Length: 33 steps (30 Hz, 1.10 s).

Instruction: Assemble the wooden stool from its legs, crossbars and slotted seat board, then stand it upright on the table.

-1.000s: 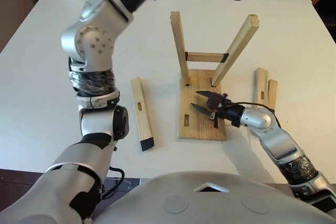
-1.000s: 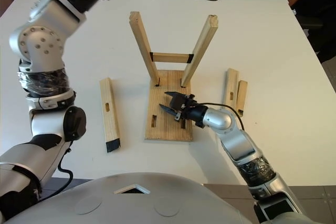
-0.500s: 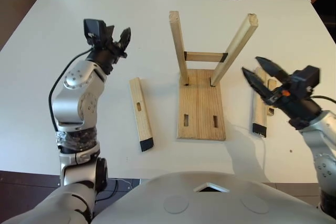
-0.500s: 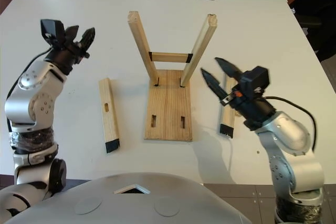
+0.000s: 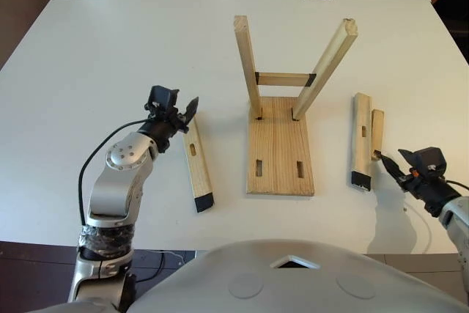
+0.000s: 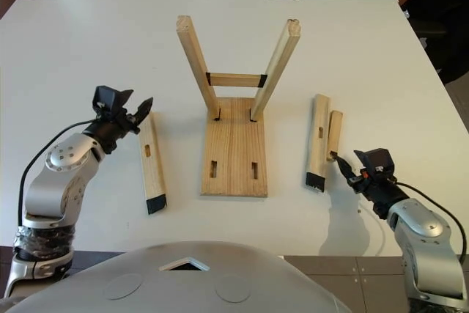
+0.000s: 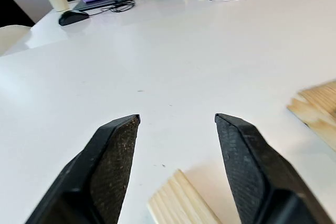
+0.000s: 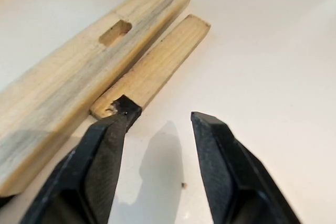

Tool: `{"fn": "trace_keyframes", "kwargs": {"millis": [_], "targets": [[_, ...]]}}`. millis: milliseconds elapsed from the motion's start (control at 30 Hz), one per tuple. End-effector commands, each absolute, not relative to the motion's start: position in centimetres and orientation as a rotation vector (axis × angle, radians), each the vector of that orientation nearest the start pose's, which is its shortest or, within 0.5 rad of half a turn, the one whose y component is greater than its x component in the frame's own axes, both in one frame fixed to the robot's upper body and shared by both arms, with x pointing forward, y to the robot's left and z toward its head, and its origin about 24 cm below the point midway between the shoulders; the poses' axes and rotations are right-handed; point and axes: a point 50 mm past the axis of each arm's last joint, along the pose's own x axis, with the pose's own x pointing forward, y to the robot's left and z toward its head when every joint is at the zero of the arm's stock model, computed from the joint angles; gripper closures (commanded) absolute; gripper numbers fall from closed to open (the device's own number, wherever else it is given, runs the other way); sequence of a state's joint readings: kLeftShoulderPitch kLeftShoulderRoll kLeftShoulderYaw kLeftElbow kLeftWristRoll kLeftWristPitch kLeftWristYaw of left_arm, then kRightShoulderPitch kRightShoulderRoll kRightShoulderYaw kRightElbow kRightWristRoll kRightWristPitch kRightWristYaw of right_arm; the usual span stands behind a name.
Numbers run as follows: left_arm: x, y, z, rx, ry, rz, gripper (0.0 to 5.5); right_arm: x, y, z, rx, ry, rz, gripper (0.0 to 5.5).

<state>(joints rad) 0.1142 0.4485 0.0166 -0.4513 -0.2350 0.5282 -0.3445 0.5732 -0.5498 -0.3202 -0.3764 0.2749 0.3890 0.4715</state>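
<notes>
Wooden crossbar [image 8: 152, 61] ends beside right jaws' one tip — these and left jaws gape empty

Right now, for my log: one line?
left fingers open near loose leg | right fingers open at crossbar | seat board holds two legs

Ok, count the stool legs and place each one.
4. The left upright leg and right upright leg stand slotted in the seat board. The left loose leg lies flat left of the board; the right loose leg lies right of it. None looks hidden.
</notes>
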Motion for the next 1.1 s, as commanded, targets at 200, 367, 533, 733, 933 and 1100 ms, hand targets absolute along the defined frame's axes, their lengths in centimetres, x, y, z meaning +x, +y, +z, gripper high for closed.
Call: {"fn": "trace_keyframes", "kwargs": {"millis": [200, 367, 533, 733, 933, 1100], "targets": [[19.1, 20.0, 8.0, 0.356, 0.305, -0.735, 2.83, 13.6, -29.7, 3.1, -0.191, 0.582, 0.028, 3.28], [18.3, 20.9, 7.3, 0.414, 0.346, -0.849, 2.83, 14.3, -28.6, 3.5, -0.179, 0.544, 0.052, 3.28], [17.3, 22.5, 5.4, 0.489, 0.425, -0.89, 2.83, 14.7, -29.3, 4.4, -0.288, 0.547, 0.041, 3.28], [17.1, 22.1, 3.3, 0.586, 0.404, -0.958, 2.83, 16.1, -29.0, 4.8, -0.305, 0.514, 0.048, 3.28], [17.9, 21.9, 2.5, 0.607, 0.381, -0.991, 2.83, 16.8, -28.7, 4.7, -0.28, 0.496, 0.023, 3.28], [19.1, 22.2, 1.8, 0.639, 0.371, -1.01, 2.83, 16.9, -28.1, 2.6, -0.25, 0.565, 0.011, 3.28]]}}
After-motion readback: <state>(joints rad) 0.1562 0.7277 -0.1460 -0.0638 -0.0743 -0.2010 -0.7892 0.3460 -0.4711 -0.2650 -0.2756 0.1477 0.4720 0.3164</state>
